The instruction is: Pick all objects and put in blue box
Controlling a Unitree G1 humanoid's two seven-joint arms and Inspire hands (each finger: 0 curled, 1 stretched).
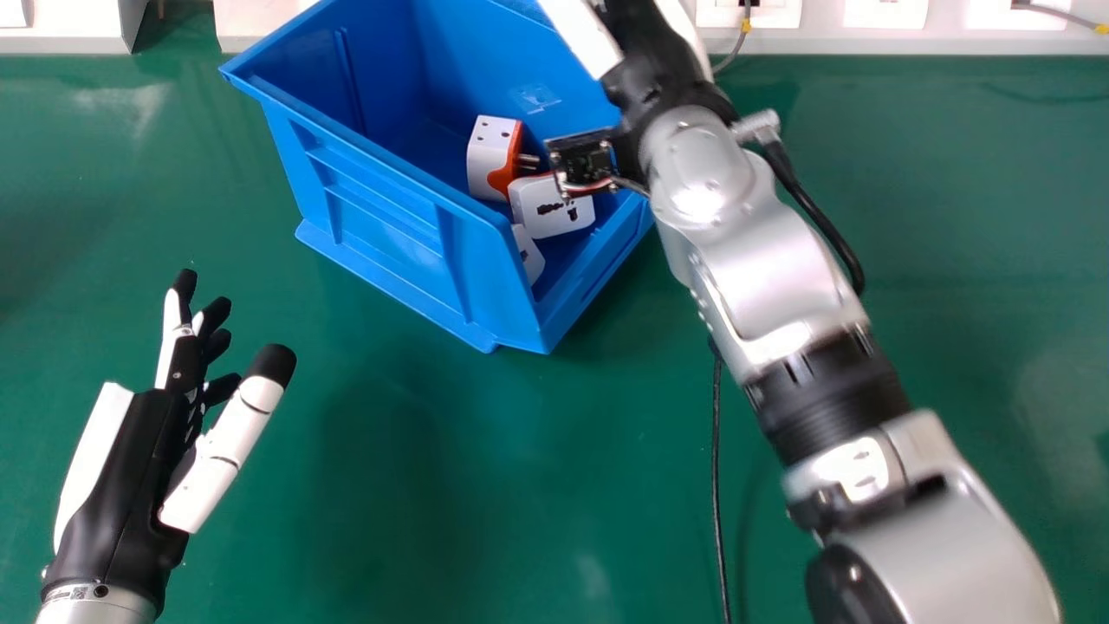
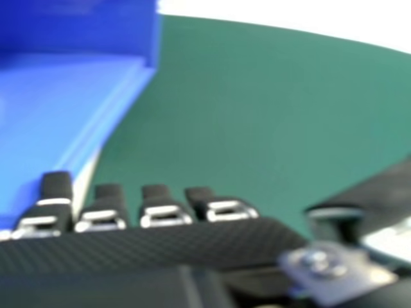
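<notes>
Left hand: located at 8 o'clock in the head view, well apart from the box. Fingers are nearly straight, slightly spread, and directed toward 12 to 1 o'clock. The thumb stands out from them, tip toward 1 o'clock.

Box: located at 11 o'clock on the green table. Blue, open-topped, with ribbed side walls; one low corner is directed toward 6 o'clock. Three white plugs lie inside, grouped near the low end.

Plug A: block-shaped, white body, orange band, small round holes in the upper face. Its metal pins point toward 3 o'clock.

Plug C: at 7 o'clock from plug B. White, with a small slot; partly hidden by the box wall.

Plug B: at 4 o'clock from plug A, close beside it. White, with rounded corners and dark socket slots in the face that shows.

Right hand: located at 12 o'clock, beyond the wrist camera, partly cut off by the view's edge. In the right hand view, the fingers are extended side by side with narrow gaps; the thumb is held apart. The blue box wall shows beyond the fingers.

Cable: black, on the table at 5 o'clock, running toward 6 o'clock.

Right arm: enters at 4 to 5 o'clock and extends toward 12 o'clock, covering part of the box. Silver, with black joints.
</notes>
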